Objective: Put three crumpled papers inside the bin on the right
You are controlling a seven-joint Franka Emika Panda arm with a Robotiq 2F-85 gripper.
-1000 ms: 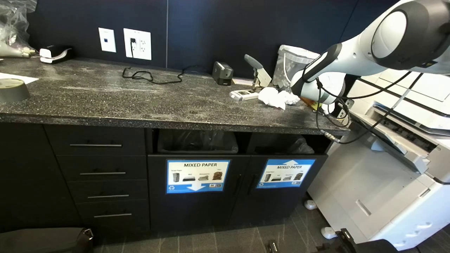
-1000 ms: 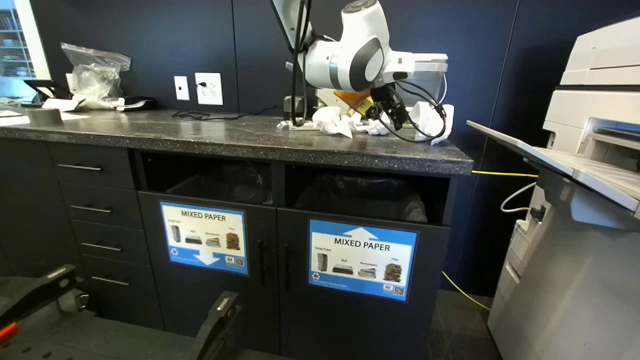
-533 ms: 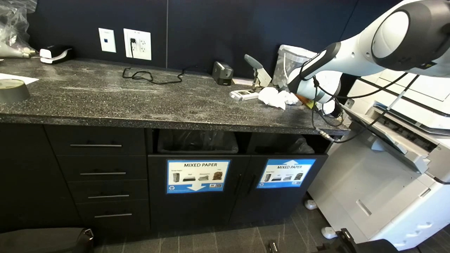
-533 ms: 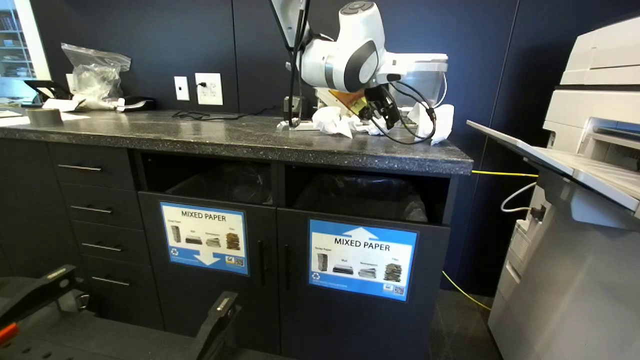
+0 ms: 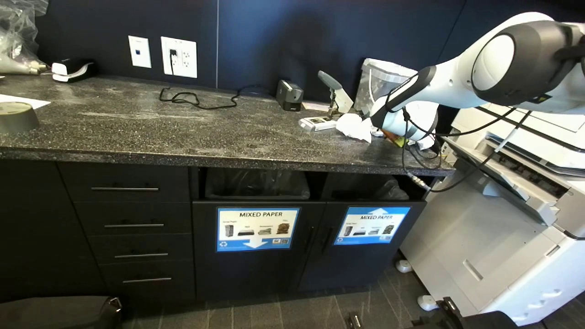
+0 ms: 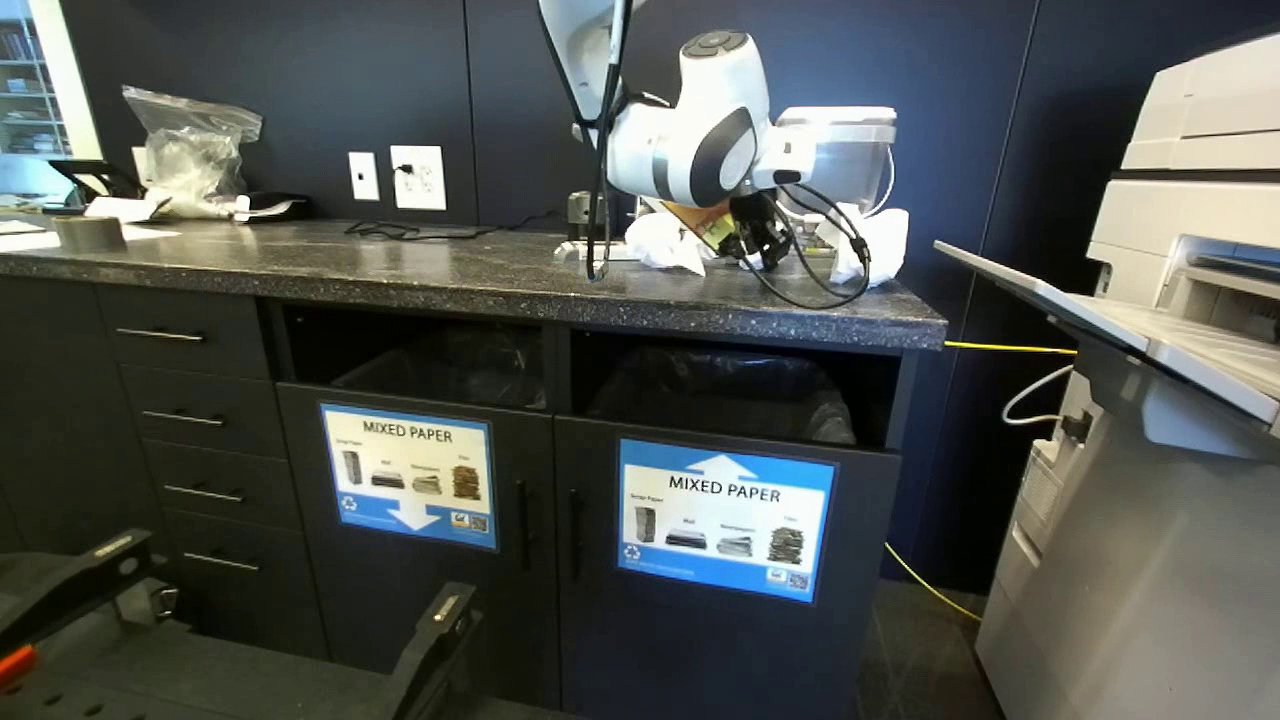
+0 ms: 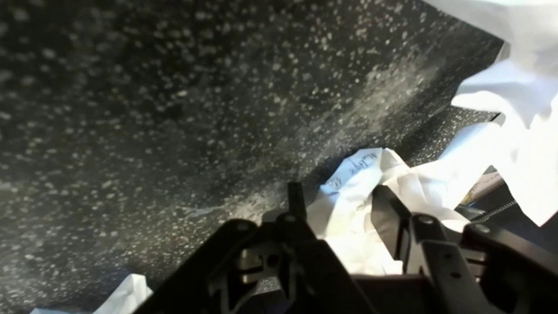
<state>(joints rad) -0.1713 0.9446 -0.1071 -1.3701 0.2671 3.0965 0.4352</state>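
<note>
Clock centred on the hand [image 7: 340, 192], in an exterior view. Front edge of surface [image 6: 400, 262] close at 6 o'clock; bin [image 6: 720, 630] below it, slot just under the overhang. Surface's end near at 4, then a gap, then printer [image 6: 1110, 480]. Container [image 6: 848, 168] at 1, dark wall [image 6: 930, 60] behind. Most room toward 9, past stapler [image 5: 317, 123] and sharpener [image 5: 289, 95] to tape roll [image 5: 17, 119], cord [image 5: 210, 108] along the back.

One paper [image 7: 348, 222] lies between the hand's fingers [image 7: 388, 209]; they stand apart, one either side, can't tell if gripping. Another paper [image 6: 664, 242] sits on surface at 9, third paper [image 6: 878, 247] on surface at 3, near the end. Total: three papers. Two bins, second bin [image 5: 251, 274] at 8. Two signs [image 6: 725, 520], one per bin front; bin at 6 has the arrow pointing up. Four drawers [image 6: 200, 398] farther out at 8. One each: stapler, sharpener, tape roll, container, printer.
</note>
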